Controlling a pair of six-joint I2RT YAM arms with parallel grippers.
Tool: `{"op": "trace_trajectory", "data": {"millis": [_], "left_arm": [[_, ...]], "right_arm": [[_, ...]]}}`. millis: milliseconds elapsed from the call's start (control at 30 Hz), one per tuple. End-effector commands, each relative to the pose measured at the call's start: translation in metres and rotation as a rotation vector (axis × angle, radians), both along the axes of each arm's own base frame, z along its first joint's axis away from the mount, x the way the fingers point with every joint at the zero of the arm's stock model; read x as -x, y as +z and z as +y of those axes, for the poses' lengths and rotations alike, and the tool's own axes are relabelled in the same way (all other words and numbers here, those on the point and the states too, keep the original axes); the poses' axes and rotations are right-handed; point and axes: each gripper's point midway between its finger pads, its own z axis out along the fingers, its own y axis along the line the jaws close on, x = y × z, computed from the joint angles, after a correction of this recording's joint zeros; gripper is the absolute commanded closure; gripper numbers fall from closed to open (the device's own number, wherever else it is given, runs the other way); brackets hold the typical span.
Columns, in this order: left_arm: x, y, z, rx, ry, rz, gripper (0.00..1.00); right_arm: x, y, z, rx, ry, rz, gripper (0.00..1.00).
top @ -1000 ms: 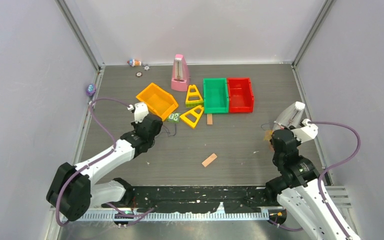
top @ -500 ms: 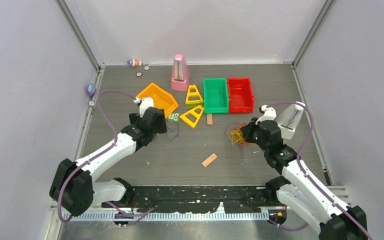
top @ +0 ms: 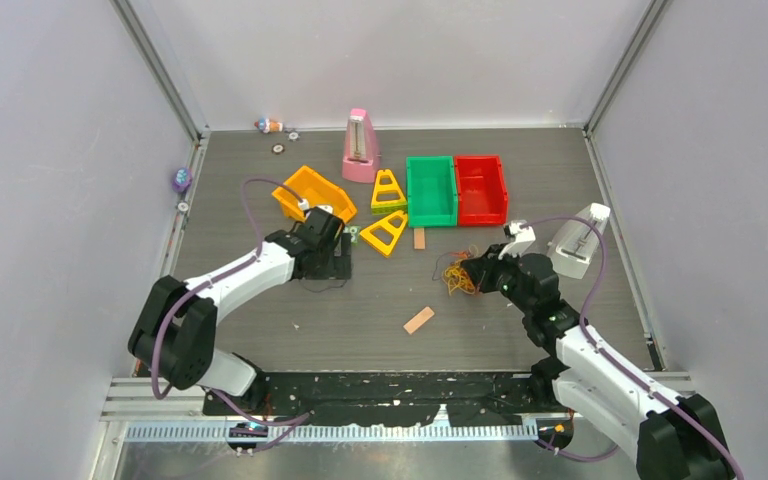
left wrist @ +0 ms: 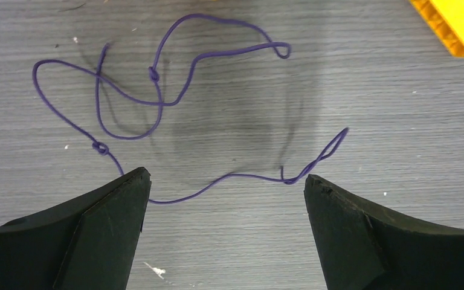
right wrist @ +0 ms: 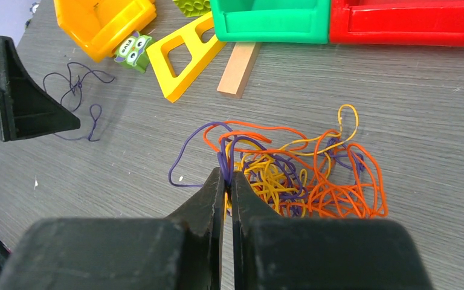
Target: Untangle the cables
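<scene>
A single dark purple cable [left wrist: 153, 74] lies loose in loops on the table. My left gripper [left wrist: 226, 179] hovers over it, open wide, with one stretch of the cable running between the fingertips but nothing held. In the right wrist view the same cable [right wrist: 72, 81] lies beside the left gripper's fingers [right wrist: 21, 103]. The other cables form a yellow, orange and purple tangle [right wrist: 314, 181] resting on the table right of centre [top: 455, 278]. My right gripper [right wrist: 228, 176] is shut on purple strands at the tangle's left edge.
An orange bin [top: 312, 195], green bin [top: 431, 190] and red bin [top: 481, 188] stand at the back, with yellow triangle frames [top: 385, 232] and a pink metronome [top: 361, 146]. A white metronome [top: 575, 240] is just right of my right arm. Wooden blocks [top: 419, 320] lie nearby.
My left gripper opened, let the purple cable drop to the table and shifted right. My right arm swung left from the right edge, carrying the tangle toward the middle.
</scene>
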Motion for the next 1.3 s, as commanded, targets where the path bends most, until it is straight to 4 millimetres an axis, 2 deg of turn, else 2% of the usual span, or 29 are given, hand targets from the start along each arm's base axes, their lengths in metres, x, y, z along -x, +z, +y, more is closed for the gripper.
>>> {"op": "trace_trajectory", "data": {"millis": [0,100,200,333,433,767,967,1067,1133,1167,1233,1267], "left_arm": [[-0.005,0.011,0.008,-0.040,0.001,-0.020,0.00],[-0.006,0.015,0.014,-0.059,0.013,-0.036,0.01],[-0.007,0.021,0.029,-0.073,0.074,-0.060,0.01],[-0.011,0.010,0.044,0.140,0.207,-0.030,0.00],[-0.014,0.006,0.057,0.153,0.259,-0.047,0.01],[-0.029,-0.029,0.051,0.089,0.301,0.132,0.00],[-0.032,-0.048,0.046,0.098,0.323,0.175,0.07],[-0.031,-0.058,0.046,0.091,0.327,0.191,0.21],[-0.030,-0.062,0.046,0.094,0.325,0.191,0.36],[-0.030,-0.061,0.046,0.098,0.322,0.183,0.48],[-0.031,-0.057,0.045,0.114,0.303,0.153,0.92],[-0.031,-0.054,0.045,0.118,0.296,0.140,1.00]], "right_arm": [[-0.003,0.027,0.008,-0.062,0.034,-0.130,0.92],[-0.002,0.026,0.008,-0.068,0.036,-0.136,0.92],[-0.002,0.024,0.008,-0.065,0.033,-0.132,0.92],[-0.002,0.022,0.007,-0.066,0.031,-0.130,0.92],[-0.002,0.022,0.007,-0.069,0.031,-0.135,0.92],[-0.002,0.020,0.006,-0.063,0.028,-0.136,0.93],[-0.002,0.021,0.006,-0.062,0.026,-0.141,0.95],[-0.002,0.022,0.006,-0.064,0.026,-0.144,0.95],[-0.002,0.022,0.006,-0.064,0.025,-0.143,0.95],[-0.002,0.022,0.005,-0.064,0.024,-0.143,0.95],[-0.002,0.022,0.005,-0.063,0.023,-0.143,0.95],[-0.002,0.022,0.005,-0.064,0.021,-0.146,0.95]]}}
